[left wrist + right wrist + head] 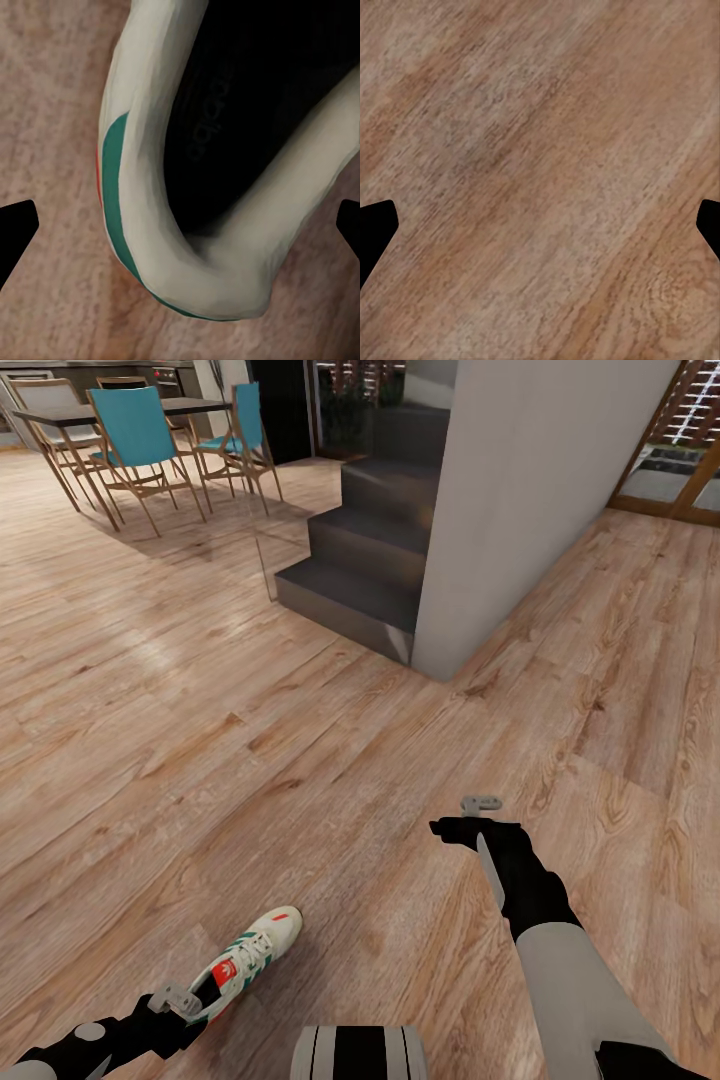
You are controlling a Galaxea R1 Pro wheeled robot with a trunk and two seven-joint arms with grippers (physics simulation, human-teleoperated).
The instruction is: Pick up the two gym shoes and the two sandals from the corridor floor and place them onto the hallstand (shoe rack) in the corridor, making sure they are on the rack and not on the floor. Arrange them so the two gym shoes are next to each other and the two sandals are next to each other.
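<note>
Low at the near edge of the head view, one gym shoe (250,956) is sitting by the left claw (178,998), toe pointing away over the corridor floor (300,760). It is resting on the planks, not lifted. From the left wrist view, the heel collar is lying between the spread fingertips (16,225), so this claw is open around the shoe's heel. The right claw (478,807) is hovering over bare planks, open and holding nothing. To grasp well, the left claw should probably be centring on the heel rim before closing.
</note>
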